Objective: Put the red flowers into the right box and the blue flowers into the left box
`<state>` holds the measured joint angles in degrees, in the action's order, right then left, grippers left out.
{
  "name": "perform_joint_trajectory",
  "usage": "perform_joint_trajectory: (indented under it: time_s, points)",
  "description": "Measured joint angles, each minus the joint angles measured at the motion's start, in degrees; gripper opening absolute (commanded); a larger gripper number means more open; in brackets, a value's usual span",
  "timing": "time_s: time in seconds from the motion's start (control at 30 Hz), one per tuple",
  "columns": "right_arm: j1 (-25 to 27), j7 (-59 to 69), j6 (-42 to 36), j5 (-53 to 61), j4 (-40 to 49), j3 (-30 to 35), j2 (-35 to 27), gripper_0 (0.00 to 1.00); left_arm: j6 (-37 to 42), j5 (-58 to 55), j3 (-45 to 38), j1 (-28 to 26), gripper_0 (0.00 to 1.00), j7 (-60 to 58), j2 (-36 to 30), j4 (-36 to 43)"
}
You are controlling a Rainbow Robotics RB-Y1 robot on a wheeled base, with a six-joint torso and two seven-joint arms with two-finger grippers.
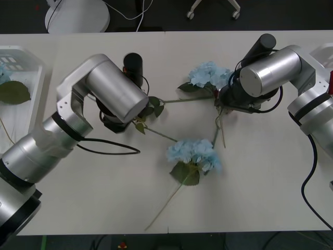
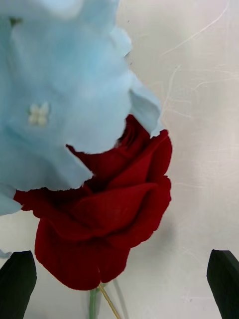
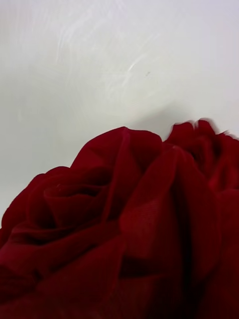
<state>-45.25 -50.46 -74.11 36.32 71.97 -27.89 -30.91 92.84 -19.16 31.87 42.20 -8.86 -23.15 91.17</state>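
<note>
Two blue flowers (image 1: pixel 195 154) lie on the matte white table (image 1: pixel 260 187): one puffy cluster near the middle, another (image 1: pixel 208 74) farther back, beside the right gripper (image 1: pixel 222 104). Thin green stems reach between the arms; broad leaves sit under each head.

The right wrist view shows what the front view hides: a deep-red rose (image 2: pixel 107 214), layered cloth petals, lying partly under a pale blue bloom (image 2: pixel 64 89). The black fingers (image 2: pixel 17 284) stand wide apart, one either side of the rose, not touching it.

The left gripper (image 1: pixel 115 122) is low over the table near the stems. Its wrist view shows a second rose (image 3: pixel 124 224) very close; its jaws cannot be told.

The left box (image 1: pixel 23 60), glossy white plastic, holds a leaf and some blue. The right box (image 1: pixel 325 54) shows at the far edge.
</note>
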Motion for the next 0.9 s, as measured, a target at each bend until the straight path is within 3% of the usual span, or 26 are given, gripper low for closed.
perform_joint_trajectory:
  time_s: [0.17,0.37,0.63,0.9]
  points:
    - [0.0,0.0,1.4,0.0,-2.5,-0.9,1.2,0.99,4.0,-1.4,-9.0,-1.2,0.0,17.4,-3.3,6.0]
    - [0.0,0.0,0.7,0.3,-3.2,-0.4,1.8,0.99,5.8,-0.8,-17.3,-1.5,0.0,40.2,-4.3,7.7]
    - [0.0,-0.7,-3.0,2.7,-3.5,7.2,1.7,0.99,5.7,0.7,-19.6,-2.5,0.0,30.1,-4.2,7.7]
    - [0.0,-0.7,-1.1,0.0,-6.7,6.2,1.7,0.99,5.6,0.8,-19.6,-3.3,0.0,31.7,-4.1,8.1]
